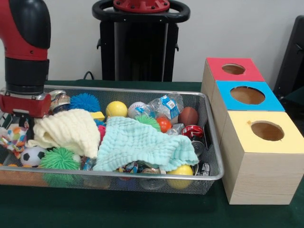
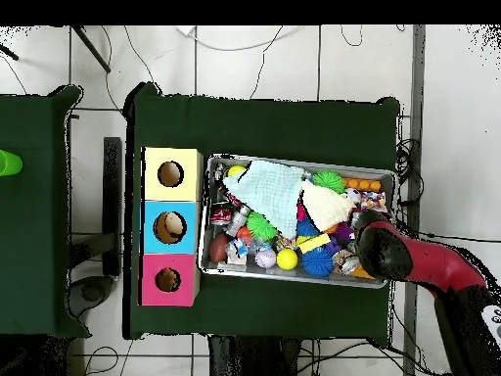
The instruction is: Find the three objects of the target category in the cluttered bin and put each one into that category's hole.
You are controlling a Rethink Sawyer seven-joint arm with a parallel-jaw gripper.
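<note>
A wire mesh bin (image 1: 142, 176) holds a jumble of things. Among them are a yellow ball (image 1: 116, 109), a baseball (image 1: 136, 108), a blue spiky ball (image 1: 85, 101), a green spiky ball (image 1: 59, 159), a small soccer ball (image 1: 32, 156), a brown football (image 1: 188, 116), a red can (image 1: 192, 131) and a crumpled plastic bottle (image 1: 166, 105). A cream cloth (image 1: 69, 130) and a teal cloth (image 1: 142, 145) lie over the middle and hide what is under them. My gripper (image 1: 21, 108) is down at the bin's left end, beside the cream cloth. The arm (image 2: 387, 250) covers it from above.
Three wooden boxes stand in a row right of the bin, each with a round hole on top: red (image 1: 216, 66), blue (image 1: 228, 100) and yellow (image 1: 247, 137). Green cloth covers the table (image 1: 118, 209). A black chair (image 1: 292, 57) stands at the far right.
</note>
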